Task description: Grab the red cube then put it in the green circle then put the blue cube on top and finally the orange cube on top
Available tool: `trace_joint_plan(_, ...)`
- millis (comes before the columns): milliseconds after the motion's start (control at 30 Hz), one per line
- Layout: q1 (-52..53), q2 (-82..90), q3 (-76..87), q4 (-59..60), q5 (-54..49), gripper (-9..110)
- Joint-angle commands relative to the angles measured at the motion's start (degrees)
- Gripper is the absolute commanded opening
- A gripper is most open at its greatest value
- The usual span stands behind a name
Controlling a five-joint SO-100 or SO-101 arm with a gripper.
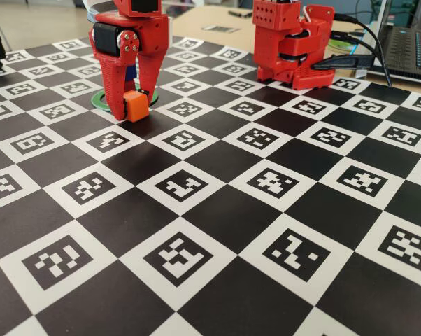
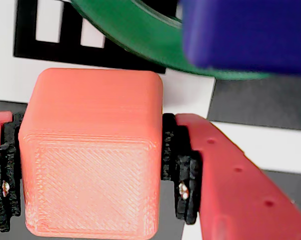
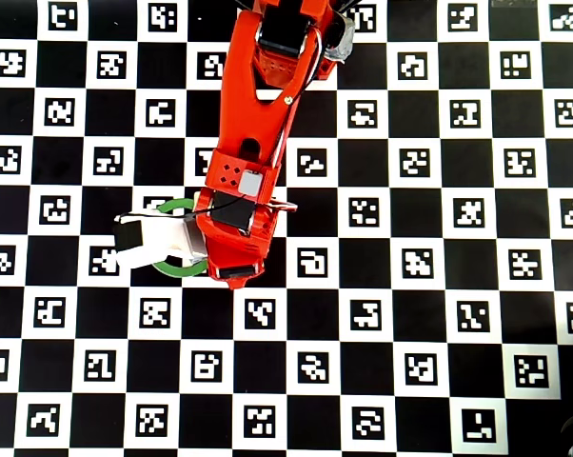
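Orange cube [image 2: 93,155] sat clamped between the gripper's [image 2: 85,172] black pads [image 2: 183,170], jaws narrowed to cube width, contact on both side faces in the wrist view. In the fixed view the orange cube [image 1: 136,105] was low at the board [image 1: 217,231], at the near edge of the green circle [image 1: 97,100]; couldn't tell whether it touched the board or hung just above it.

Blue cube [image 2: 245,35] filled the upper right of the wrist view, cut off by the top and right edges, blurred. It overlapped the green circle [image 2: 135,37] there. In the fixed view only a sliver of blue [image 1: 130,73] showed between the gripper fingers. Couldn't tell what it rested on.

Red cube wasn't identifiable in any view; anything under the blue one was hidden by the gripper and arm.

Green circle mostly covered: fixed view showed just an arc left of the gripper plus a bit on the right; overhead view showed two arcs [image 3: 177,269] poking out from under the arm [image 3: 258,143] and a white block [image 3: 158,241] mounted on the wrist. Cubes not visible at all from overhead.

Arm pose: base [image 1: 294,45] at the far side of the board, arm stretched forward over it, gripper [image 1: 132,105] pointing nearly straight down over the ring's near edge. Overhead view had the arm running from the top edge down and slightly left.

A laptop [image 1: 410,49] and cables [image 1: 361,31] sat off the board at far right in the fixed view, laptop cut off by the frame.
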Motion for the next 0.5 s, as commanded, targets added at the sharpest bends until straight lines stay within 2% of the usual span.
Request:
trace_joint_plan(0, 1.2, 6.0, -9.5, 5.4, 1.8, 15)
trace_joint_plan(267, 4.7, 8.3, -25.8, 21.5, 2.7, 14)
trace_joint_plan(467, 8.6, 11.8, -30.1, 28.4, -0.4, 14)
